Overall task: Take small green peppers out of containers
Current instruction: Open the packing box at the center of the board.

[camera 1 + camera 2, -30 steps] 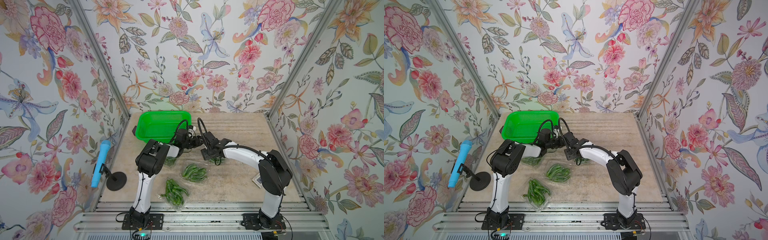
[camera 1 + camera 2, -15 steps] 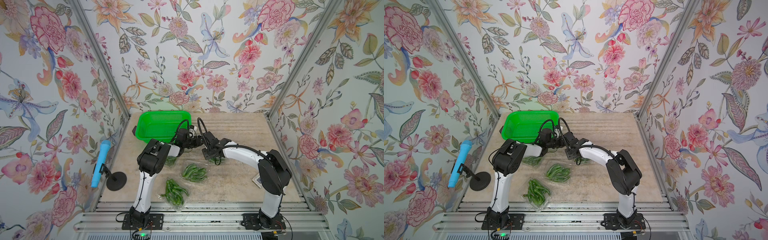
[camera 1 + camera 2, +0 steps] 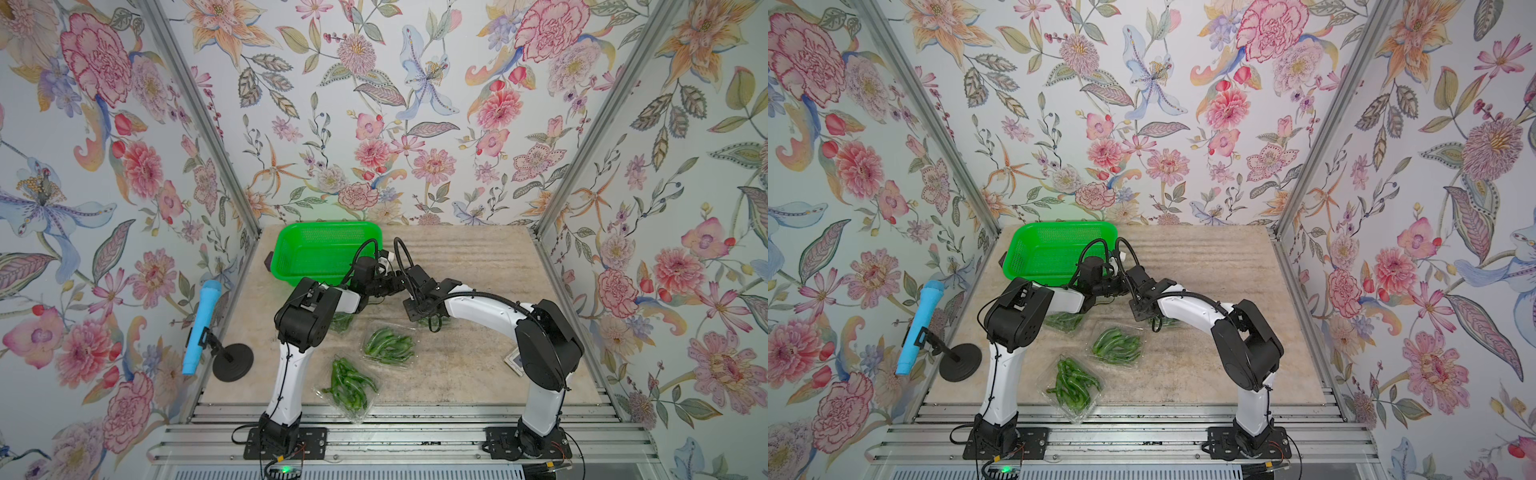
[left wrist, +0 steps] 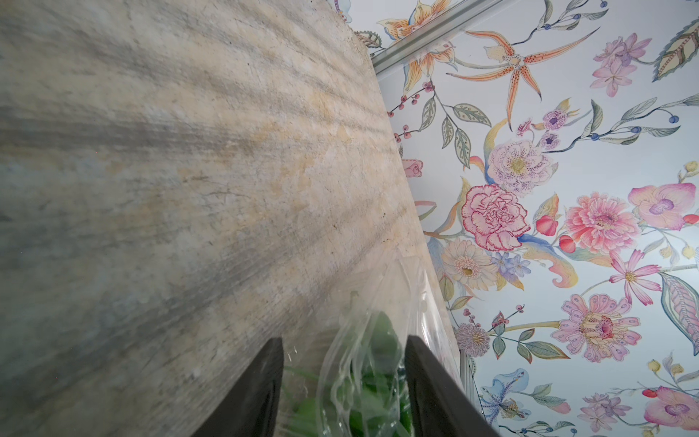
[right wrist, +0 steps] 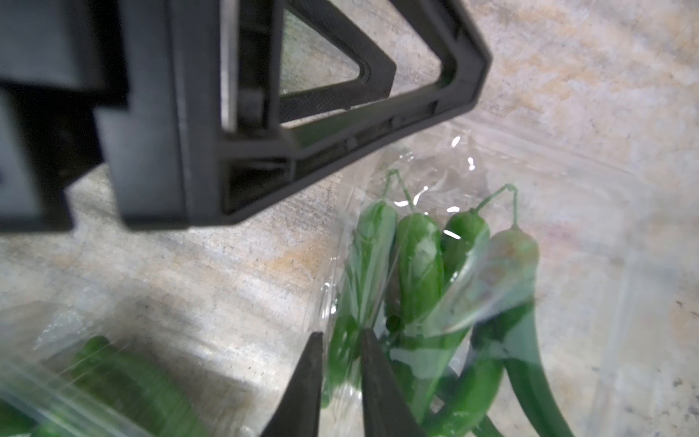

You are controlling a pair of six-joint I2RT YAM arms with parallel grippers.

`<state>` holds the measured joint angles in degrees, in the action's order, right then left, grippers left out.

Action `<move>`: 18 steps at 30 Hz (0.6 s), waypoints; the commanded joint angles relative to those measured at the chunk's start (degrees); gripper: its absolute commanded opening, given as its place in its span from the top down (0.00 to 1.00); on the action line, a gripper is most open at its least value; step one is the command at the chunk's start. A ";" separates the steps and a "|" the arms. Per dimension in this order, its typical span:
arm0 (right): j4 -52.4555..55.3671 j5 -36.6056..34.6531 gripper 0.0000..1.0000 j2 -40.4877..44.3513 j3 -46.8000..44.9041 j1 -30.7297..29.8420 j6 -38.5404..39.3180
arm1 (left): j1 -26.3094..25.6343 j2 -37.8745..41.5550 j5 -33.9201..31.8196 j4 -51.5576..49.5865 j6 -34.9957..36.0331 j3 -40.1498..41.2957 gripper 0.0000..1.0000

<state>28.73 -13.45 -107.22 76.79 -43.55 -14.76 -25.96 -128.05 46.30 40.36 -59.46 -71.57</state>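
My left gripper [image 4: 344,340] is part open around a clear container [image 4: 363,363] of small green peppers [image 4: 382,333], with a finger on each side of it. My right gripper [image 5: 341,333] is shut on the thin plastic edge of that same container [image 5: 427,181], and the peppers [image 5: 416,257] lie just beyond its tips. Both grippers meet in front of the basket in both top views, the left gripper [image 3: 392,286] pointing at the right wrist. The right fingers are hidden there. Three other packs of peppers [image 3: 389,346] [image 3: 347,384] [image 3: 340,322] rest on the table.
A bright green perforated basket [image 3: 328,232] stands at the back left of the table. A blue microphone [image 3: 199,328] on a black stand is on the table's left edge. A small card [image 3: 513,360] lies beside the right arm. Flowered walls close in three sides.
The right gripper's jaws have drawn together on the container's plastic. Both arms stay almost where they were.
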 commanded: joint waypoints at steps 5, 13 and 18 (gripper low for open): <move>1.95 0.61 0.92 -0.71 -1.81 0.29 -0.33 | -0.50 0.07 0.94 2.36 -0.83 0.53 0.45; 1.95 1.51 1.00 -0.36 -1.36 0.90 -0.96 | -0.33 1.30 0.48 1.63 0.13 2.00 0.45; 1.76 1.97 1.00 -0.01 -1.04 2.25 -1.30 | 1.13 2.32 0.19 2.10 0.40 3.87 0.45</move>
<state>28.77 -12.34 -107.22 76.75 -42.33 -15.00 -25.67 -127.83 46.26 41.82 -59.48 -69.52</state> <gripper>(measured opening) 0.042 0.548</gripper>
